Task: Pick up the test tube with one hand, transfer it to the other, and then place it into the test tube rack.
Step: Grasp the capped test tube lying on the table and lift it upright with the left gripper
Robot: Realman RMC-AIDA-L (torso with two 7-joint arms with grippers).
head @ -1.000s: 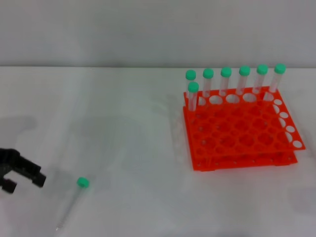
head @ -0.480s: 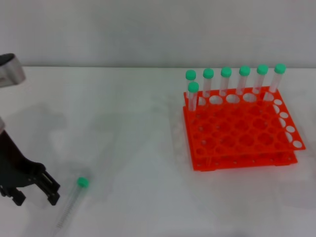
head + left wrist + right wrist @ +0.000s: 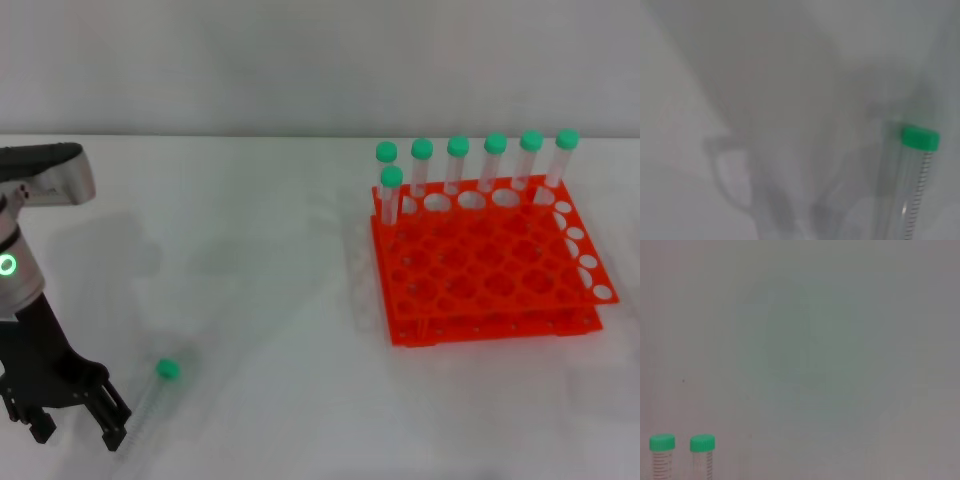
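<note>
Head view. The left end effector (image 3: 75,428), black and carried on a silver-white arm with a green glowing ring (image 3: 8,265), hangs low over the white counter (image 3: 250,300) with its two fingers (image 3: 112,428) spread apart and nothing between them. The test tube (image 3: 158,385) lies flat on the counter just beside this end effector, on its right-hand side, its green cap pointing away from the robot; the nearer finger stands close to the tube body, and contact cannot be judged. Well to the right of the end effector stands the orange test tube rack (image 3: 490,270), with seven green-capped tubes (image 3: 458,165) upright along its far edge and far-left corner. The right end effector does not appear.

Left wrist view. The test tube (image 3: 914,190) lies on the counter below the camera, its green cap and printed graduations visible. The arm's own fingers are not shown.

Right wrist view. Two green-capped tubes (image 3: 682,452) stand side by side at the picture's edge before a plain grey surface. No end effector is shown, so its state cannot be told.
</note>
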